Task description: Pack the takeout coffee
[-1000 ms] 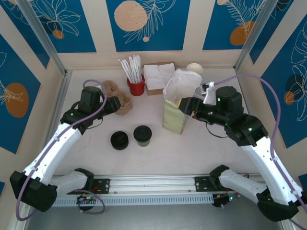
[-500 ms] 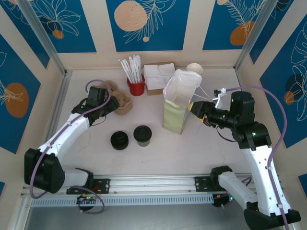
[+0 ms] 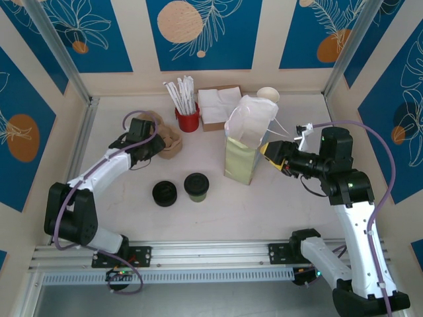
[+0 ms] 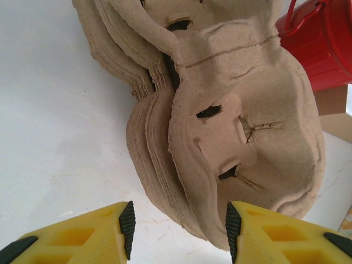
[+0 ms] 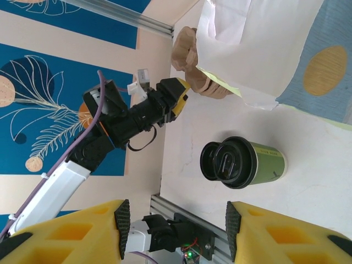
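The left claw (image 3: 156, 146) reaches to the far left part of the table (image 3: 218, 218), its nose at a stack of brown pulp cup carriers (image 3: 169, 140). In the left wrist view the left claw (image 4: 179, 226) stands partly wide, its yellow fingers (image 4: 82, 237) apart with bare table in the gap. The stack of carriers (image 4: 236, 132) lies straight ahead of it, and the nearest rim reaches down to one fingertip; whether they touch I cannot tell. Nothing is pinched. Past the carriers, ahead of this claw and off to one side, stands a red bucket (image 4: 322, 44); the top view shows the bucket (image 3: 188, 121) full of white sticks.

Back from the left claw, toward the arm bases, sits an all-black round lid piece (image 3: 164, 193). Just beside it stands the takeout coffee (image 3: 196, 187), upright on the table, between the two claws and nearer the bases than either.

A tall yellow-green paper bag (image 3: 243, 155) with a white top stands just in front of the right claw (image 3: 269, 153). In the right wrist view the right claw (image 5: 175, 223) is about half wide and holds nothing. Ahead of the gap stands the takeout coffee (image 5: 245, 163), black domed lid and olive side showing, well apart from the fingers. The bag's white top (image 5: 258, 44) hangs beside it. Further ahead, the left claw (image 5: 177, 93) points at the carriers (image 5: 187, 52).
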{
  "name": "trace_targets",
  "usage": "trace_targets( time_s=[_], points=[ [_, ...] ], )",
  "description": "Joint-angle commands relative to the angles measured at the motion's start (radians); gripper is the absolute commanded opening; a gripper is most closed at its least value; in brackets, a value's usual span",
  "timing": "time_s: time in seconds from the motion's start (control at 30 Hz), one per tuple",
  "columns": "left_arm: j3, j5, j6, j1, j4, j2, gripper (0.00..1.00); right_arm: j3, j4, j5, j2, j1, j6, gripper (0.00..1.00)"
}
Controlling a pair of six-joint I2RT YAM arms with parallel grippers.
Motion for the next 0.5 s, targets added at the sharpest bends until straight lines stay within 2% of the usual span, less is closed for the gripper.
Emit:
trace_targets(
  time_s=[0.0, 0.47],
  points=[
    [0.039, 0.011, -0.015, 0.017, 0.029, 0.012, 0.48, -0.008, -0.018, -0.04, -0.012, -0.012, -0.021, 0.52],
    [0.046, 0.052, -0.018, 0.02, 0.07, 0.05, 0.4, -0.01, -0.009, -0.046, -0.006, -0.028, -0.017, 0.51]
  ],
)
